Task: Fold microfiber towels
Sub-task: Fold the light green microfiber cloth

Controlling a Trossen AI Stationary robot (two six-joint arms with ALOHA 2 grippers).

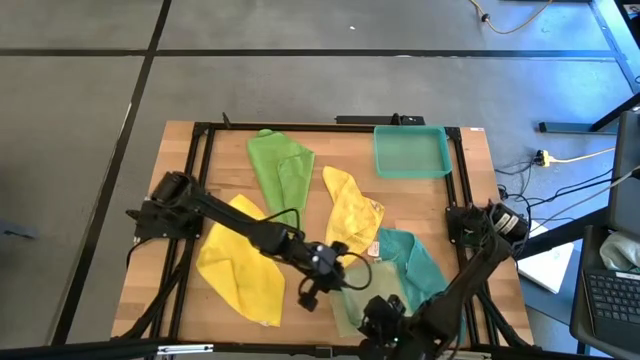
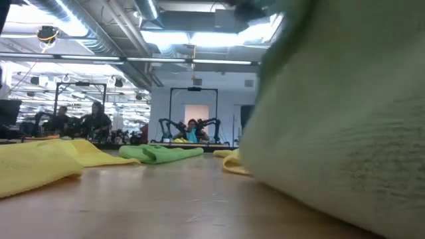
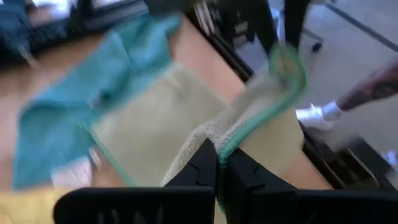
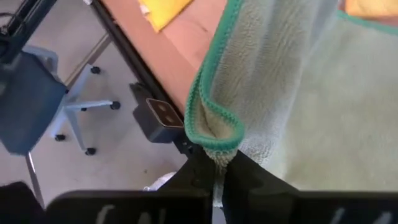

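Two grippers — left [image 3: 217, 163] and right [image 4: 214, 171] — each pinch an edge of the olive towel [image 3: 155, 124], hanging between them at the table's near edge.

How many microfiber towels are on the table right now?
5: yellow towel at the left, bright green towel at the far middle, second yellow towel in the centre, teal towel right of it, pale olive towel at the near edge.

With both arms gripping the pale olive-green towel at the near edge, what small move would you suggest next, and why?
Probably carry both held corners together away from the near edge, to lay that half over the rest. The left gripper and the right gripper each have their jaws shut on the teal-hemmed edge of the pale olive-green microfiber towel, which is lifted there while the rest lies flat on the wooden table.
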